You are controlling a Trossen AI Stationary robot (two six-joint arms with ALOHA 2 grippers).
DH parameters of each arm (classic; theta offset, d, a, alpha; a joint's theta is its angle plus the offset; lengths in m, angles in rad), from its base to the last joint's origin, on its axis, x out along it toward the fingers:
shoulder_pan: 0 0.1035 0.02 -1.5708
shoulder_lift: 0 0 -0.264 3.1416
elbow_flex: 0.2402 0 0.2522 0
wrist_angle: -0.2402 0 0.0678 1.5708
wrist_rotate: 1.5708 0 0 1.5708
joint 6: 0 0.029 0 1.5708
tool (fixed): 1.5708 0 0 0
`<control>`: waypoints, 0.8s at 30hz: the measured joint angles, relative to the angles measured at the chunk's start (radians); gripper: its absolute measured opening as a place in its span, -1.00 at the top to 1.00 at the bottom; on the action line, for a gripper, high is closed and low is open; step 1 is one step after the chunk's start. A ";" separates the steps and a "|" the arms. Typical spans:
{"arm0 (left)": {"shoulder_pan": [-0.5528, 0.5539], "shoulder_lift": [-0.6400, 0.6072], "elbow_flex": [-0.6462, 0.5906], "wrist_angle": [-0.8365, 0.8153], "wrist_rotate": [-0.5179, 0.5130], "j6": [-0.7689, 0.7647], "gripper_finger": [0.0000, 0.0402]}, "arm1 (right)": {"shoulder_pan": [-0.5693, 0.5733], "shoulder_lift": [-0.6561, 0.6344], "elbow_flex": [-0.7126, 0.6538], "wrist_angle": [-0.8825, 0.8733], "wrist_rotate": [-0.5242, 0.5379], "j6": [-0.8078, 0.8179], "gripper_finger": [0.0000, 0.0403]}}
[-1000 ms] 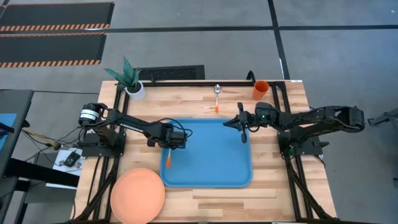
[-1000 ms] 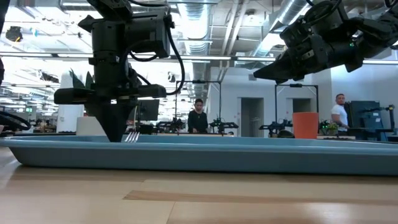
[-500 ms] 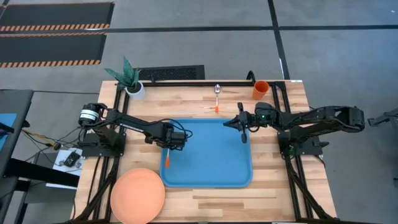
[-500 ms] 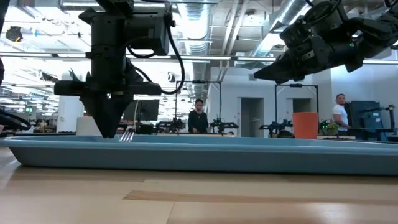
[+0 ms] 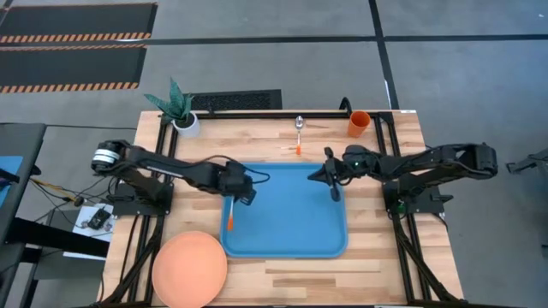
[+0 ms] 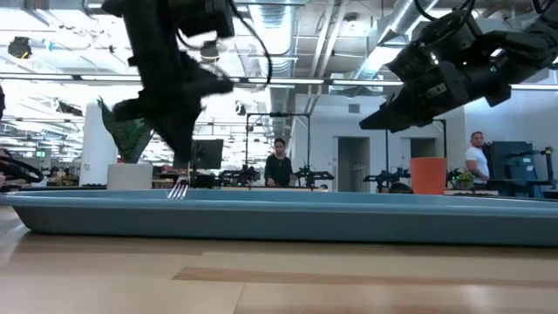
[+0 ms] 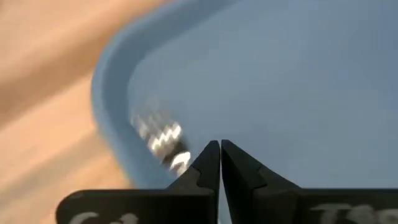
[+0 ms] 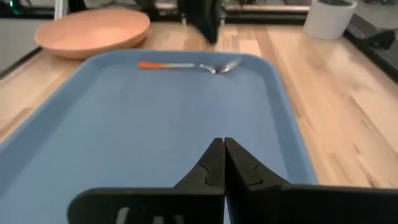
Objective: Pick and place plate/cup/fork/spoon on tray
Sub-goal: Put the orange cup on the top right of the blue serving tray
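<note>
Fork (image 5: 230,216) lay in tray (image 5: 291,244), left edge. Left gripper (image 5: 246,193) closed, empty, just above it. Right gripper (image 5: 333,190) closed, probably idle. Next pick: spoon (image 5: 299,131); approach open, straddle handle.

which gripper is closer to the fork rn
Left. The left gripper, shut and empty, is just above the fork at the tray's left edge. The right gripper, shut, is across the tray near its far right corner.

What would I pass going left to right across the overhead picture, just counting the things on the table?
Green plant in a white pot → round salmon-orange plate → orange-handled fork → orange-handled metal spoon → bright orange plastic cup.
</note>
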State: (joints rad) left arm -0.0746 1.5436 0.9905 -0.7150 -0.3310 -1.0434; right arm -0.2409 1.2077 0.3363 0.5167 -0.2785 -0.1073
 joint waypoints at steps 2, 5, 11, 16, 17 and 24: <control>0.000 -0.054 -0.040 0.128 -0.023 0.072 1.00 | 0.016 0.018 0.000 0.006 0.029 0.001 0.95; 0.004 -0.130 -0.135 0.378 -0.031 0.214 1.00 | 0.029 0.025 0.000 0.025 0.059 0.001 0.95; 0.043 -0.223 -0.348 0.897 0.041 0.508 1.00 | 0.030 0.022 -0.001 0.149 0.071 0.018 0.95; 0.085 -0.239 -0.460 1.200 0.120 0.720 1.00 | 0.015 0.022 -0.001 0.278 0.070 0.037 0.95; 0.100 -0.239 -0.477 1.250 0.147 0.740 1.00 | 0.013 0.022 -0.001 0.295 0.070 0.041 0.95; 0.260 -0.238 -0.589 1.463 0.323 0.855 1.00 | -0.013 0.022 -0.001 0.364 0.076 0.041 0.98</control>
State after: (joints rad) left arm 0.1855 1.3052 0.4017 0.7481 -0.0082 -0.1882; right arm -0.2544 1.2301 0.3355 0.8805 -0.2021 -0.0665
